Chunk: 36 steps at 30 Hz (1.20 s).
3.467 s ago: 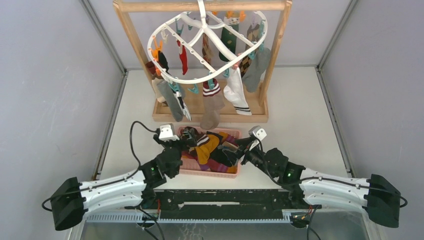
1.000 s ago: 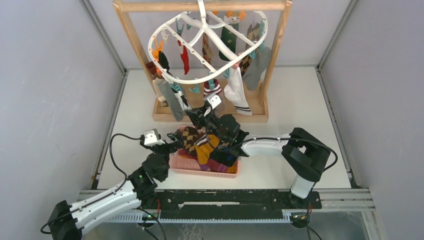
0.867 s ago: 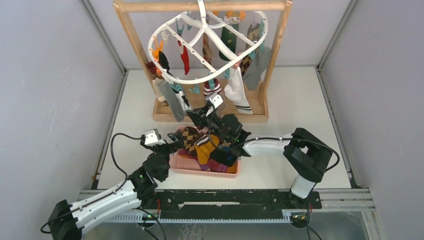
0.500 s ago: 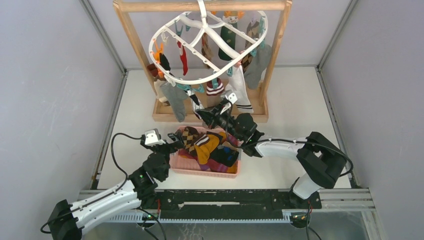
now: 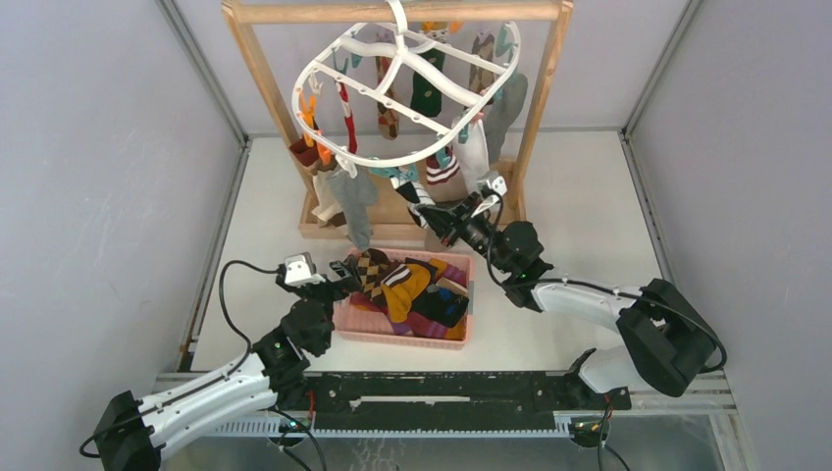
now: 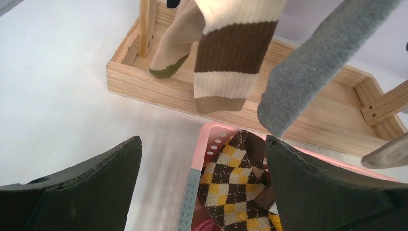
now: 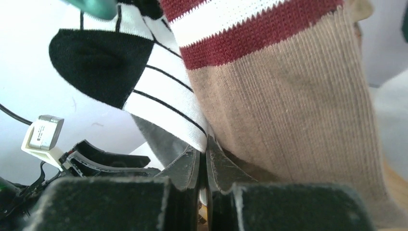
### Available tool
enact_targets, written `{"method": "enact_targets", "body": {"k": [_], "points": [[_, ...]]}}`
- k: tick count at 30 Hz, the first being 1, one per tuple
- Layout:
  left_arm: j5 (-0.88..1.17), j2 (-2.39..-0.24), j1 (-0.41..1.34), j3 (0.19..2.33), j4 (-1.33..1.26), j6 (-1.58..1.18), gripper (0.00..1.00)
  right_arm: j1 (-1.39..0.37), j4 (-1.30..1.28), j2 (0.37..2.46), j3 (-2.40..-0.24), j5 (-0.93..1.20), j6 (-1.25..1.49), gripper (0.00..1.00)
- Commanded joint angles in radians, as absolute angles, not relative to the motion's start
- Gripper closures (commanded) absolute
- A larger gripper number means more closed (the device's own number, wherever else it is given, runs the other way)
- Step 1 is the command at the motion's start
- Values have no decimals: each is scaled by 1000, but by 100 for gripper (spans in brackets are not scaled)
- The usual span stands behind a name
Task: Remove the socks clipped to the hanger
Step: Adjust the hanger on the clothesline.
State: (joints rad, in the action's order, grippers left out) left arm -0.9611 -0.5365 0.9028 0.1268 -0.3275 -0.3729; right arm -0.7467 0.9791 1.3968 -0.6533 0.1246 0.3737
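Rear-ctr of table (image 5: 589, 196): stand (image 5: 294, 12), w/ hanger (image 5: 388, 164) hung off its top bar. socks (image 5: 353, 196) clipped round the rim, dangling over the stand base. basket (image 5: 392, 339) just fwd of stand, sock pile (image 5: 407, 289) in it. L gripper (image 5: 338, 275) at basket's rear-L corner. R gripper (image 5: 439, 218) btwn basket and stand, under hanger's front-R rim, tips on front sock (image 7: 163, 103) lower end.

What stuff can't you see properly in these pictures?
- Right wrist view: whether the shut right end effector pinches the black-and-white sock or the tan sock; the jaws cover the pinch.
- Left wrist view: tops of the brown-striped sock and the grey sock, cut off by the upper edge.
- Top view: socks deep in the pink basket, buried under the pile.
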Motion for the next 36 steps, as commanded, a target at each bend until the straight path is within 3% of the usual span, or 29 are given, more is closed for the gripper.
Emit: {"method": "enact_targets", "body": {"k": [1, 26, 34, 36], "points": [[-962, -543, 896, 109, -359, -350, 0, -681, 1037, 1328, -625, 167, 430, 90], [-956, -536, 896, 112, -348, -353, 0, -315, 1004, 1248, -605, 346, 620, 88], [-951, -530, 897, 112, -326, -367, 0, -288, 929, 1242, -630, 384, 618, 81], [-949, -526, 896, 112, -320, -371, 0, -287, 882, 1223, -630, 388, 609, 71]]}}
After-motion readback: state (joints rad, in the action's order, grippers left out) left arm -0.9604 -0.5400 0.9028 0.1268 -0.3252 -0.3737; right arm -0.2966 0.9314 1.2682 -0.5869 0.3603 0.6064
